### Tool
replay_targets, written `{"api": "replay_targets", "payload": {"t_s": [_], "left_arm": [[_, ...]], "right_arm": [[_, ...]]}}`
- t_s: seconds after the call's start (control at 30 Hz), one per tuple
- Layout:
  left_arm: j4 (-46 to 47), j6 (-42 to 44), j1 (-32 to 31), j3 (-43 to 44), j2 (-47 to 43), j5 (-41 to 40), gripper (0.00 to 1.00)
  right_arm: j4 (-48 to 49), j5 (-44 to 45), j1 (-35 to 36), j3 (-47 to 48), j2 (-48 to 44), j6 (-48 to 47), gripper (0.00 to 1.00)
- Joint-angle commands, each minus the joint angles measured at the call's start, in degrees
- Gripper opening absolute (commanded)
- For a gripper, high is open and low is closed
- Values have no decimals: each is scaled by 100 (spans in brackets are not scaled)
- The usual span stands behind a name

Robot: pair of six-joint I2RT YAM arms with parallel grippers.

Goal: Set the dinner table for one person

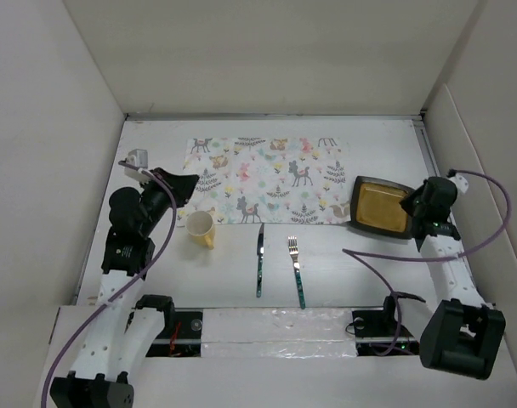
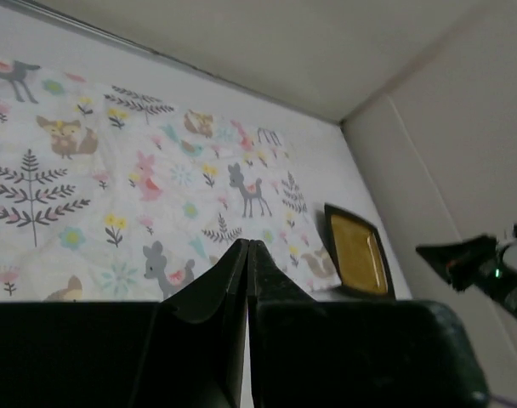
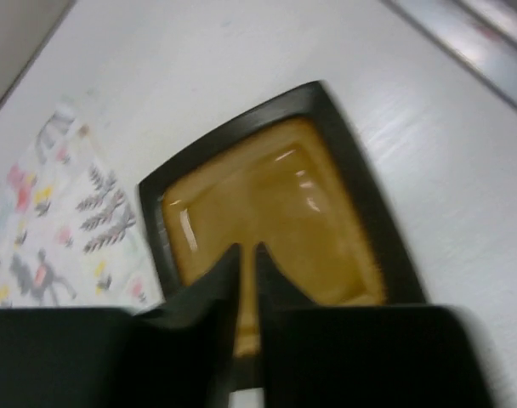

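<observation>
On the white dinner table point(image 1: 352, 272) lies a deer-patterned placemat point(image 1: 263, 180). A square plate point(image 1: 379, 206), dark-rimmed and yellow inside, sits just to the right of the mat. My right gripper point(image 1: 409, 204) hovers over the plate's point(image 3: 267, 204) right rim, jaws point(image 3: 247, 248) shut to a thin slit with nothing held. A yellow cup point(image 1: 201, 228) stands off the mat's near-left corner. A knife point(image 1: 260, 259) and a fork point(image 1: 296, 270) lie side by side in front of the mat. My left gripper point(image 1: 193, 181) is shut and empty at the mat's left edge, its tip point(image 2: 247, 244) pointing across the mat point(image 2: 114, 170).
White walls close in the table on the left, back and right. A small grey-white block point(image 1: 137, 158) is mounted on the left arm's wrist. Purple cables loop off both arms. The plate point(image 2: 357, 253) also shows in the left wrist view.
</observation>
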Motion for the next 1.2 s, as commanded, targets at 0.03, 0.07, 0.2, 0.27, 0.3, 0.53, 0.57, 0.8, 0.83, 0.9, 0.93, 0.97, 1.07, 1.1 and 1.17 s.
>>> {"api": "replay_targets", "payload": {"t_s": [0.03,0.07,0.2,0.27,0.3,0.53,0.57,0.8,0.83,0.9,0.93,0.97,1.07,1.1,1.17], "left_arm": [[-983,1455,-403,551,-349,660,4],[-1108,1589,-647,577,-471,547,18],[-1407,1933,-1080,402,-867,63,37],[-1496,1986,-1360,437,-1121,-140,39],[-1505,2012,-1423,445,-1192,-253,41],[-1698,2057,-1757,454,-1615,-764,42],[-1707,2056,-1757,454,-1702,-764,42],[-1716,2048,-1994,472,-1870,-860,42],[-1751,2048,-1994,489,-1870,-904,42],[-1769,2048,-1994,498,-1896,-975,42],[-1751,2039,-1994,498,-1922,-975,42],[-1742,2039,-1994,481,-1983,-966,42],[-1760,2021,-1994,489,-2036,-1010,42],[-1760,2021,-1994,489,-2054,-1019,42],[-1751,2012,-1994,481,-2089,-1019,42]], "right_arm": [[206,-483,-947,-147,69,213,38],[241,-728,-1289,-34,304,222,48],[32,-1100,-1845,450,1208,152,76],[-4,-1700,-1960,695,1640,-84,81],[-83,-1854,-1960,801,2104,-242,82],[-250,-2366,-2013,785,2600,-499,79],[-276,-2374,-2013,793,2653,-534,78],[-444,-2550,-2127,951,2952,-666,65],[-531,-2576,-2127,1004,3004,-683,64],[-654,-2638,-2180,1241,3241,-762,61],[-803,-2646,-2180,1329,3329,-762,61],[-839,-2673,-2180,1478,3382,-780,61],[-1032,-2690,-2180,1672,3620,-841,59],[-1137,-2699,-2180,1838,3681,-894,54],[-1331,-2717,-2180,1962,3866,-999,49]]}}
